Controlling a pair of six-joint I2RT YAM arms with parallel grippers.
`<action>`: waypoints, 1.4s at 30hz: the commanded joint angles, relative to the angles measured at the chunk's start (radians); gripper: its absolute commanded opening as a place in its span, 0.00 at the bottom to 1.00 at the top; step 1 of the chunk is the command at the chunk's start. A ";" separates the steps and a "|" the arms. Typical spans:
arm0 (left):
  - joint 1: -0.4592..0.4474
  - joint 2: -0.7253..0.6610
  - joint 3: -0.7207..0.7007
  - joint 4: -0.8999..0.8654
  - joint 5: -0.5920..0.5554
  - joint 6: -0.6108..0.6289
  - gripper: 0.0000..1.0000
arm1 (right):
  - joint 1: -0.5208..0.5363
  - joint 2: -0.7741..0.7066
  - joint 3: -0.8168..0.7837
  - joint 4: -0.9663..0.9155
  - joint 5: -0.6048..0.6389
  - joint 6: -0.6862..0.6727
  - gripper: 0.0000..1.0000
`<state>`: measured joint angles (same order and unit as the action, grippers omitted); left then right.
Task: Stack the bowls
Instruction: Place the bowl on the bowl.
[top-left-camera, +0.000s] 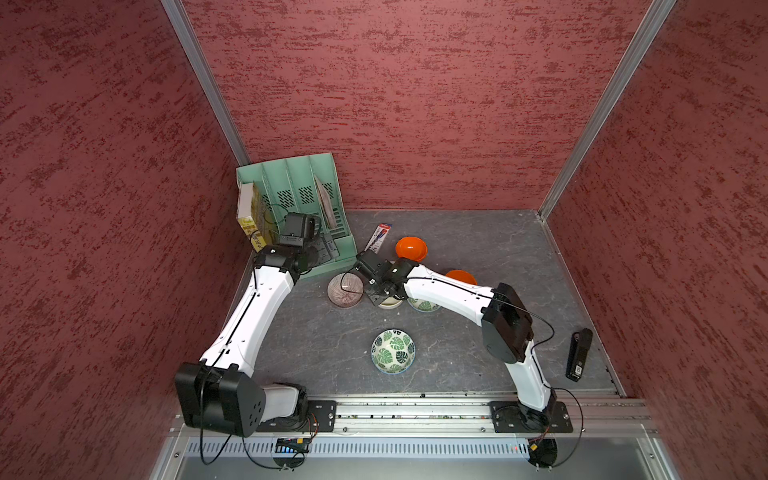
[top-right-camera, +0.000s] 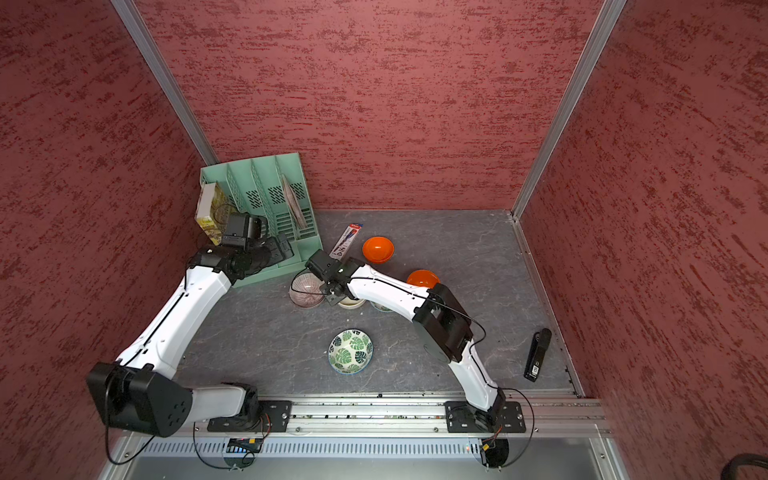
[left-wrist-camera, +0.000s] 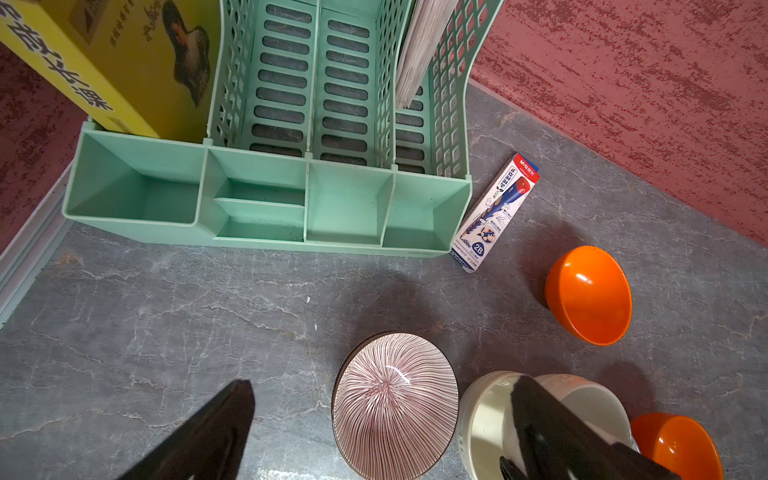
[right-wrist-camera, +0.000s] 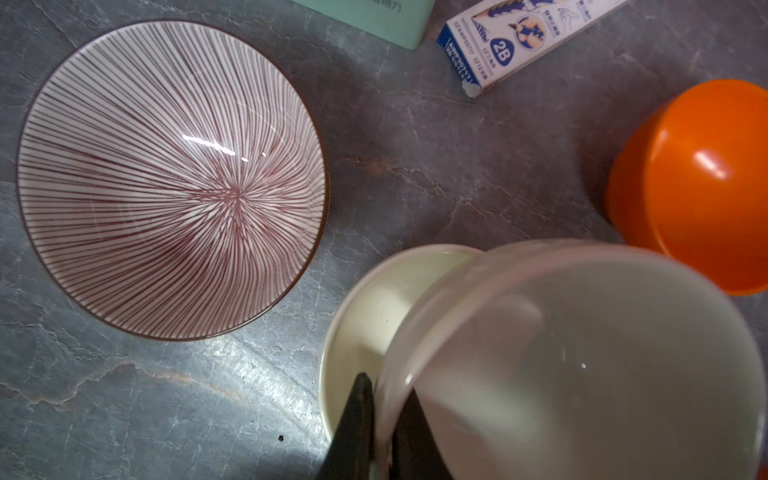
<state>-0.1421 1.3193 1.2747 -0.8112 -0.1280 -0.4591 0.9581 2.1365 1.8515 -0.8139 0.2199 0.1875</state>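
The front rail (top-left-camera: 415, 411) carries both arm bases. Beyond it, a leaf-patterned bowl (top-left-camera: 392, 351) stands alone on the table. A second leaf bowl (top-left-camera: 423, 306) lies partly hidden under the right arm. The right gripper (right-wrist-camera: 384, 386) pinches the rim of the upper cream bowl (right-wrist-camera: 582, 353) between narrow fingers, holding it tilted over the lower cream bowl (right-wrist-camera: 365, 307). The striped bowl (right-wrist-camera: 170, 178) sits just beside. The near orange bowl (top-left-camera: 460, 276) and far orange bowl (top-left-camera: 411, 248) stand behind. The left gripper (left-wrist-camera: 384, 384) hangs wide and empty near the green organiser (left-wrist-camera: 266, 199). The step in hand appears to be nesting the cream pair. The next move likely calls for centring, levelling and lowering the bowl before release.
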 joint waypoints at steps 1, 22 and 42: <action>0.001 -0.025 -0.013 0.002 0.004 -0.007 1.00 | 0.013 -0.002 0.029 0.010 -0.008 0.012 0.00; 0.000 -0.040 -0.031 0.011 0.005 -0.007 1.00 | 0.024 0.044 0.032 -0.011 -0.054 0.032 0.05; -0.005 -0.037 -0.015 0.010 0.011 -0.005 1.00 | 0.024 -0.005 0.030 -0.013 -0.039 0.050 0.40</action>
<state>-0.1425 1.3014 1.2552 -0.8108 -0.1272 -0.4591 0.9737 2.1750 1.8542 -0.8188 0.1623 0.2203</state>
